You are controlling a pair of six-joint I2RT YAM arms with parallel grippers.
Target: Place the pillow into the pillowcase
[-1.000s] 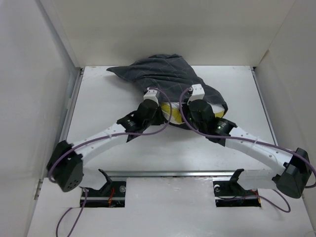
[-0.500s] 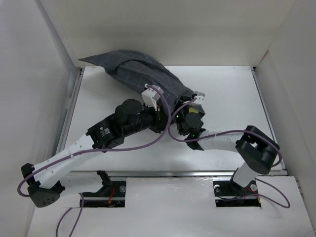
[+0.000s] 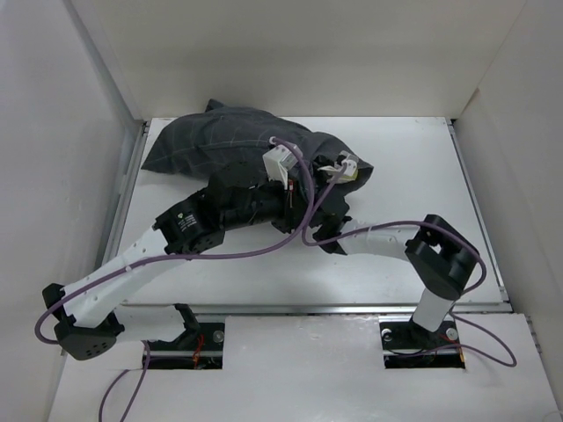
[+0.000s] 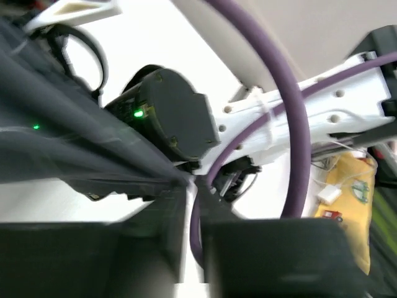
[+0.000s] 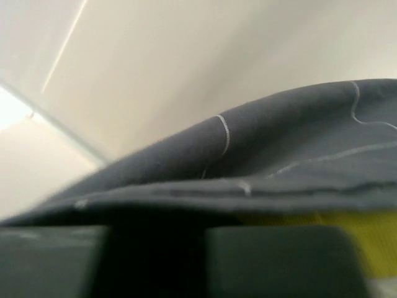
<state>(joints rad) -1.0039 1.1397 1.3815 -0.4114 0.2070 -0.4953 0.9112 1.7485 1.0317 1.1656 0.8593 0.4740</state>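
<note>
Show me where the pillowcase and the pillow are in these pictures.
pillowcase (image 3: 211, 145): top external view, on its bulging grey cloth.
pillow (image 5: 347, 242): right wrist view, on its yellow part just below the cloth's edge.

Left arm (image 3: 132, 264) and right arm (image 3: 387, 236) bent inward, wrists close, left fingers (image 4: 93, 261) pressed together

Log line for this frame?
pillowcase: bunched, far side | pillow: yellow edge under hem | left pincer: shut on pillowcase | right pincer: at hem, grip unclear
</note>
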